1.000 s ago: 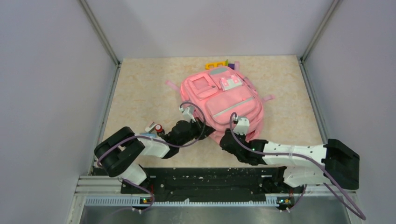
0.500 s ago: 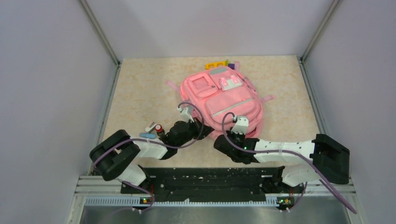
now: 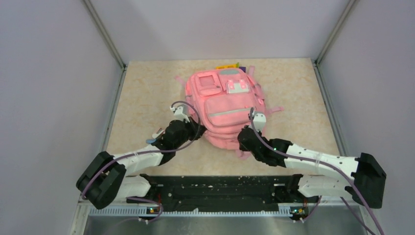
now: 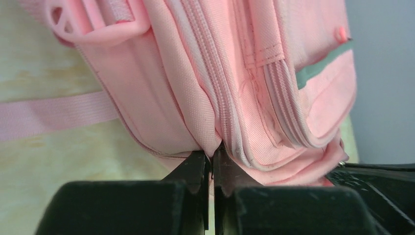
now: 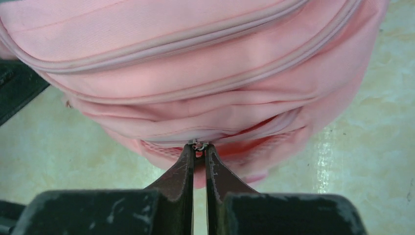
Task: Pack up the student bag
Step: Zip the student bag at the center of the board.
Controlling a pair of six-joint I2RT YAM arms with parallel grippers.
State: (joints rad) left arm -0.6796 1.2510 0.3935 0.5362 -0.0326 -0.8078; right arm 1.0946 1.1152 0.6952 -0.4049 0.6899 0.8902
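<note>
The soft pink fabric backpack [image 3: 226, 110] lies flat on the beige stone-patterned table [image 3: 142, 93], a little far of the middle, with its front pockets facing up. I have both arms at its near end. The left gripper [image 4: 212, 152] is pressed together on a fold of fabric beside a zip line at the near left corner. The right gripper [image 5: 198, 149] is clamped on the small metal zip pull [image 5: 197, 144] at the near edge.

I judge this as the opening step, before any packing. Next, the right arm must draw the pull along the curved track while the left one anchors the bag. The hold is by the tips only, so it may slip. Some yellow and purple pieces [image 3: 228, 65] wait just behind the far edge.
</note>
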